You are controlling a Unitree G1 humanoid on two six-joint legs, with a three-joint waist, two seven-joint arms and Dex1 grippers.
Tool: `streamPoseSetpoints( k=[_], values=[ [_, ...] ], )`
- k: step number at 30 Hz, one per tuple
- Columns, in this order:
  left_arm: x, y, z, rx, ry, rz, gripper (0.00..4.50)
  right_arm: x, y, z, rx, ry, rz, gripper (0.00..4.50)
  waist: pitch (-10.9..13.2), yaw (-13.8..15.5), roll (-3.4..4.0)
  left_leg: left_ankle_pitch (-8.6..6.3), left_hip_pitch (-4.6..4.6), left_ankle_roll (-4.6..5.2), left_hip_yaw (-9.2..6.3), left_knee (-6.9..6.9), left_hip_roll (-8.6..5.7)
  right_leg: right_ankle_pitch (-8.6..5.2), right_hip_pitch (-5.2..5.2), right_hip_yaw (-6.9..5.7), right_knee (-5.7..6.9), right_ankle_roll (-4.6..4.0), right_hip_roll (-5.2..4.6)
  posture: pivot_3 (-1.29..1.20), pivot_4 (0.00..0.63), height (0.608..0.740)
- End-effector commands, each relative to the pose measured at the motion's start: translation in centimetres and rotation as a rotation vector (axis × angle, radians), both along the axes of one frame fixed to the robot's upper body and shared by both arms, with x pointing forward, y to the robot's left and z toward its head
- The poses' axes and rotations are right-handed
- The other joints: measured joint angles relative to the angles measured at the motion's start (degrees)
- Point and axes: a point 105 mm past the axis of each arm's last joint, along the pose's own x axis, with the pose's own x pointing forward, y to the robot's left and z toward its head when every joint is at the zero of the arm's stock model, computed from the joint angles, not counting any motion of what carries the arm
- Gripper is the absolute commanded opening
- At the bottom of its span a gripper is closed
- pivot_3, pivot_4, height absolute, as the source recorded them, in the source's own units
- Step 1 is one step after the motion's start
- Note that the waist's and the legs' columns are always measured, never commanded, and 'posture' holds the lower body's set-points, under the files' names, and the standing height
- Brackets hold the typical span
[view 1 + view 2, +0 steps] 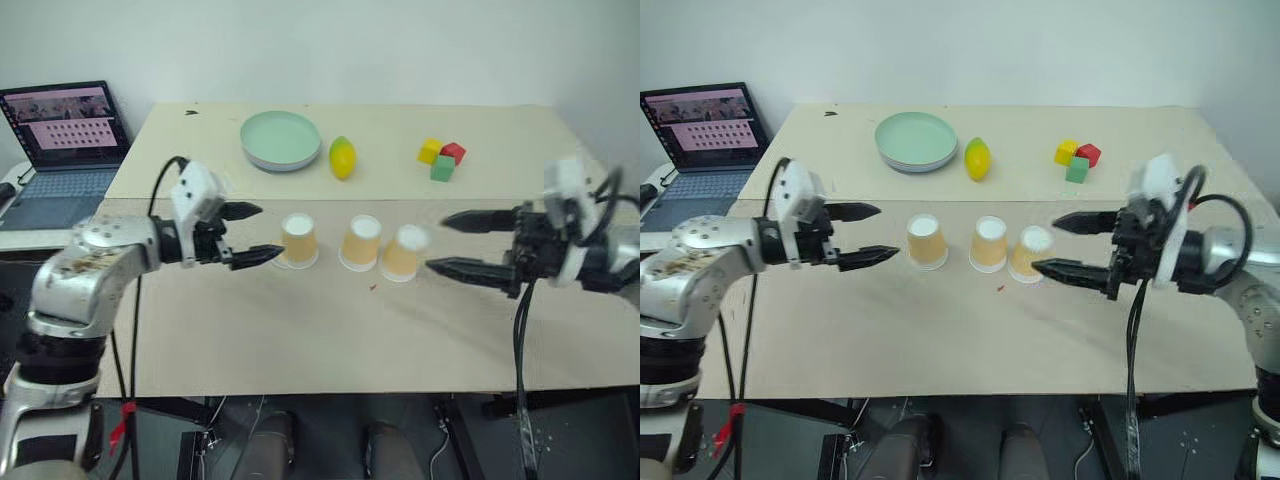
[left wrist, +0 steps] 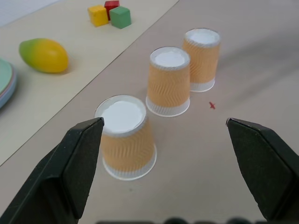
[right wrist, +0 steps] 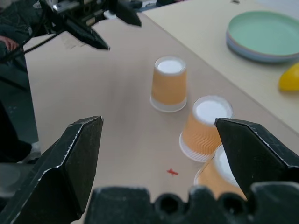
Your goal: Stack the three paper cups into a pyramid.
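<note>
Three cups stand upside down in a row on the table (image 1: 300, 340), none stacked: the left cup (image 1: 299, 241), the middle cup (image 1: 361, 242) and the right cup (image 1: 404, 252). Left and middle cups stand apart with a gap between them; middle and right cups are close together, nearly touching at their rims. Each rests on its white rim with the white base facing up. A small red mark (image 1: 373, 287) lies on the table just in front of the middle and right cups.

Left gripper (image 1: 250, 234) hovers just beside the left cup, on its outer side, fingers spread wide and holding nothing. Right gripper (image 1: 458, 243) hovers near the right cup, on its outer side, fingers also spread wide and empty. Both point inward toward the row.

Farther back on the table sit a green plate (image 1: 281, 139), a lemon (image 1: 342, 157) just beside it, and a cluster of coloured blocks (image 1: 441, 158) well apart to the right. Off the table's left edge stands a laptop (image 1: 68, 140), lid up.
</note>
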Motion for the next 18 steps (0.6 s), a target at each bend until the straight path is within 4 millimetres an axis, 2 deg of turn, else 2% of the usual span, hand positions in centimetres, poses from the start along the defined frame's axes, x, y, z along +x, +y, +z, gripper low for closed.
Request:
streamPoseSetpoints(
  k=[1,4,7,10,18],
  values=[
    [1.4,1.0,0.3,-0.067,-0.092,0.1,4.5,1.0,0.7,1.5,0.001,-0.089,0.009,4.47,0.0,0.04,0.0,0.0,0.0,0.0,0.0,0.0,0.0,0.0,-0.01,0.0,0.0,0.0,0.0,0.0,0.15,0.74],
    [2.4,1.0,-1.6,-0.09,-0.088,0.166,4.5,1.4,1.0,1.6,0.001,-0.097,0.014,4.47,0.03,0.46,-0.05,0.0,0.0,-0.01,-0.05,-0.01,0.01,0.01,-0.01,-0.04,-0.01,-0.01,0.0,0.0,0.15,0.74],
    [3.0,1.1,-3.7,-0.084,-0.072,0.206,4.5,1.6,0.8,2.0,0.002,-0.111,0.005,4.47,0.08,0.69,-0.14,-0.01,-0.09,-0.02,-0.05,-0.01,-0.04,0.01,-0.05,-0.04,-0.02,-0.01,0.0,0.0,0.15,0.74],
    [3.0,0.8,-5.0,-0.083,-0.06,0.208,4.5,1.7,0.4,2.3,-0.001,-0.125,-0.009,4.47,0.09,0.85,-0.15,-0.01,-0.17,-0.02,-0.05,-0.01,-0.08,0.02,-0.14,-0.02,0.01,-0.02,-0.02,0.0,0.15,0.74],
    [3.5,-1.8,-6.2,-0.138,-0.033,0.161,4.5,2.3,-0.8,3.6,0.035,-0.184,-0.108,4.47,0.09,0.97,-0.15,-0.01,-0.17,-0.03,-0.05,-0.01,-0.08,0.02,-0.14,-0.02,0.03,-0.02,-0.02,0.0,0.15,0.74]
  ],
)
